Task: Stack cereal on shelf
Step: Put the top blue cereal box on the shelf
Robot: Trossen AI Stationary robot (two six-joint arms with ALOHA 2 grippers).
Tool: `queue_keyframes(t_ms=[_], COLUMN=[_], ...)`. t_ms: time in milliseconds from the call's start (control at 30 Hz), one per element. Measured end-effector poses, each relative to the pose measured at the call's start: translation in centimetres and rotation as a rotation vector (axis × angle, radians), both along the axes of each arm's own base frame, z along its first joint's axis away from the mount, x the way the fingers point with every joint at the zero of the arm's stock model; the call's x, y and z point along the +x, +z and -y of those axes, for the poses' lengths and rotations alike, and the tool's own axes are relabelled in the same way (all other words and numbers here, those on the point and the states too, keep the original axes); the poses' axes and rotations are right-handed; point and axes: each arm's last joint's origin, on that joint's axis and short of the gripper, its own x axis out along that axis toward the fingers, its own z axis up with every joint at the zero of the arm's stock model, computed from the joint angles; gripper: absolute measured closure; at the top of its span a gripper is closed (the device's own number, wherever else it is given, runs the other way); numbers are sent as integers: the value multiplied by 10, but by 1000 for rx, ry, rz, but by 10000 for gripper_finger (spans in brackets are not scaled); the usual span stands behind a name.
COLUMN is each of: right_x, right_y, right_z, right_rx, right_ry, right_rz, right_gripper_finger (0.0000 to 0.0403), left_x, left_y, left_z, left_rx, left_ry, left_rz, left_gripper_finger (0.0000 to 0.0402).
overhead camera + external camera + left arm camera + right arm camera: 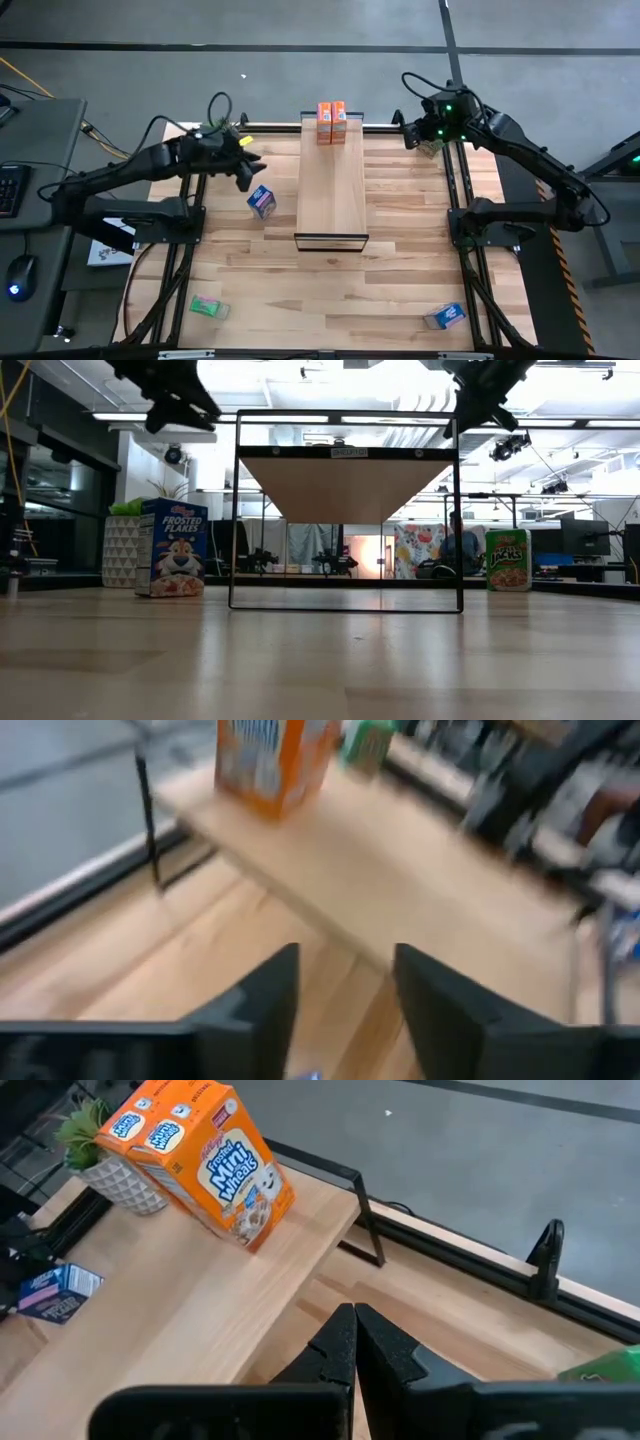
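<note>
- We read "Frosted Flakes" on the blue cereal box standing on the desk just left of the shelf; in the low view it is upright with a cartoon tiger on its front.
- We read "Mini Wheats" on the two orange boxes, side by side and touching, at the far end of the shelf plank.
- The green box in the low view carries red lettering that we cannot read for certain.
- From above we count five cereal boxes: two orange on the shelf, one blue near its left side, a second blue one lying near the front right corner, and a green one lying near the front left. The green box standing near the right arm is barely visible from above.
- The left hand hangs above and just left of the Frosted Flakes box, fingers apart, gripping nothing.
- The right hand is raised near the desk's far right corner, fingers pressed together, empty.
- A potted plant stands at the desk's far left corner.
</note>
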Motion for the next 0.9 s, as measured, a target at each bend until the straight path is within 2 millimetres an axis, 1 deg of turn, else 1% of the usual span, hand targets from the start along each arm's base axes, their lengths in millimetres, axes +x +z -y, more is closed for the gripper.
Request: queue_keyframes(t_ms=[67, 167, 233, 300, 400, 700, 800, 900], right_x=[0, 1, 0, 0, 0, 0, 0, 0], right_y=[0, -1, -1, -1, -1, -1, -1, -1], right_z=[0, 1, 1, 1, 1, 1, 1, 1], right_rx=[1, -1, 1, -3, -16, -16, -15, -13], right_ry=[0, -13, -32, -35, -22, -22, -21, -23], right_rz=[-1, -7, -4, -9, -20, -19, -19, -17], right_gripper_finger=[403, 403, 403, 403, 403, 403, 403, 403], left_x=[0, 3, 6, 8, 10, 10, 8, 2], left_y=[1, 3, 1, 0, -1, -1, -3, -9], left_z=[0, -1, -2, -2, -2, -2, 0, 4], left_rx=[-25, -60, -95, -111, -125, -169, -228, -318], left_ry=[-5, 1, -5, -30, -33, 1, 3, 37], left_rz=[-81, -149, -181, -190, -191, -178, -190, -259], left_gripper_finger=[194, 147, 126, 112, 107, 107, 107, 107])
